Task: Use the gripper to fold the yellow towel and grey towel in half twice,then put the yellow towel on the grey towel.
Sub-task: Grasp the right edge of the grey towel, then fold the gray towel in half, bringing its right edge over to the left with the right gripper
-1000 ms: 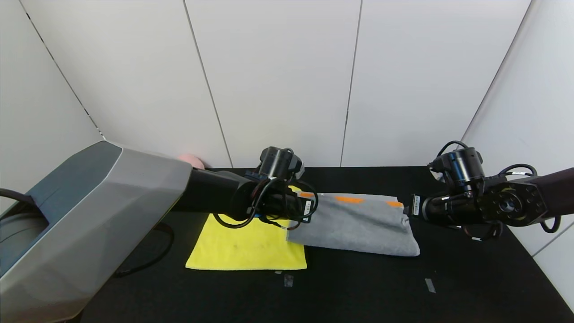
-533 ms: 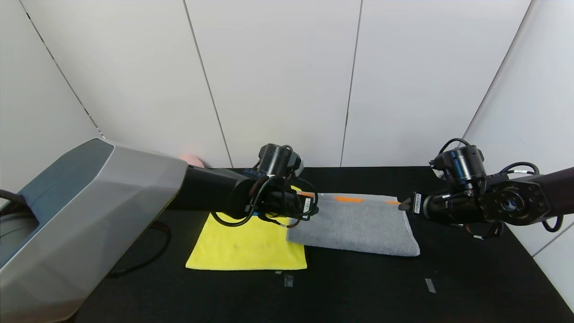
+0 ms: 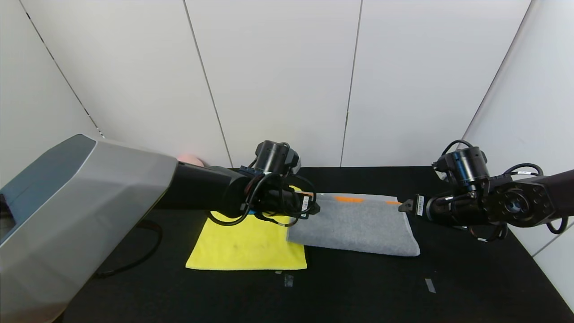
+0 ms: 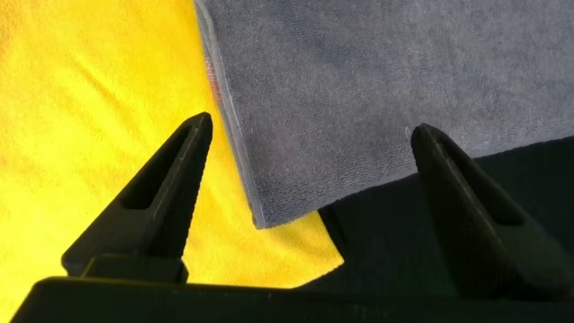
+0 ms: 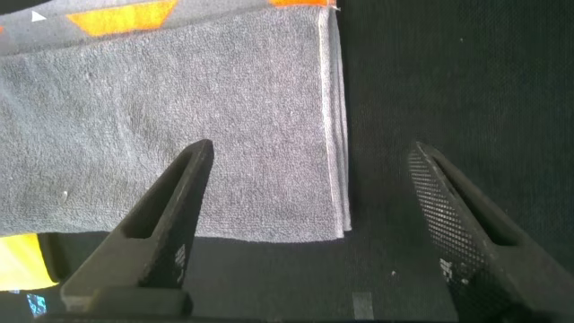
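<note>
Both arms reach inward over the black table (image 3: 471,278) from 9 and 3 o'clock, each wrist level with the far half of the grey towel (image 3: 354,224). The left gripper (image 4: 305,170) hovers over the grey towel's left end where it overlaps the yellow towel (image 3: 242,244), fingers spread wide and holding nothing. The right gripper (image 5: 309,193) hovers over the grey towel's right end, near its orange stripes (image 5: 121,18), also spread wide and empty; the grey towel lies folded at the table's centre, the yellow one flat at its 8 o'clock.
</note>
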{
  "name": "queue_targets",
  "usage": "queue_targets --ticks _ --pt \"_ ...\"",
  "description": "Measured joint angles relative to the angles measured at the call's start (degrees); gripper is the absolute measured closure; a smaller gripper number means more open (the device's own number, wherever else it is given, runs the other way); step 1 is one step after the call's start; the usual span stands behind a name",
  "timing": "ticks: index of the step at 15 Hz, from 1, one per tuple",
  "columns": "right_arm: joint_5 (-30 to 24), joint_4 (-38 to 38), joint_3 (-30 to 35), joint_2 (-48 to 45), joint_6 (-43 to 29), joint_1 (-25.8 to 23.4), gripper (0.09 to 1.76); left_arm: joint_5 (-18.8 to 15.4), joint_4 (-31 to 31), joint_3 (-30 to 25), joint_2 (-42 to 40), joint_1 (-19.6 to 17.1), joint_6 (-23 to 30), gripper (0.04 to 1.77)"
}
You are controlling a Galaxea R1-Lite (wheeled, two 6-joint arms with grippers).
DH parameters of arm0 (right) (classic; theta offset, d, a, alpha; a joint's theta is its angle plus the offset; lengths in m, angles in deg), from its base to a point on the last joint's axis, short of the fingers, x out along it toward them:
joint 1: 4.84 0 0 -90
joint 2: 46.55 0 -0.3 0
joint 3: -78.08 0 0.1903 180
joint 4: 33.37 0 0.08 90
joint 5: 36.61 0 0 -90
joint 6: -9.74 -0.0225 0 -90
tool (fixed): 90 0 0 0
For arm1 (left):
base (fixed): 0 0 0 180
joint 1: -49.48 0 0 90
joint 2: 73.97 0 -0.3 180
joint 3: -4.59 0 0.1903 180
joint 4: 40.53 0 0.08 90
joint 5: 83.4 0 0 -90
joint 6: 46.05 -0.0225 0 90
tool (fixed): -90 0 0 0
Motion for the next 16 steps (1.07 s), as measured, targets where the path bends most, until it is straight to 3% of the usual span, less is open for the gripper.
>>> queue_targets --ticks 16 --pt "0.09 0.46 1.83 3.85 -0.22 0.61 0.16 1.56 -0.38 -2.68 -2.10 -0.02 0.68 0.11"
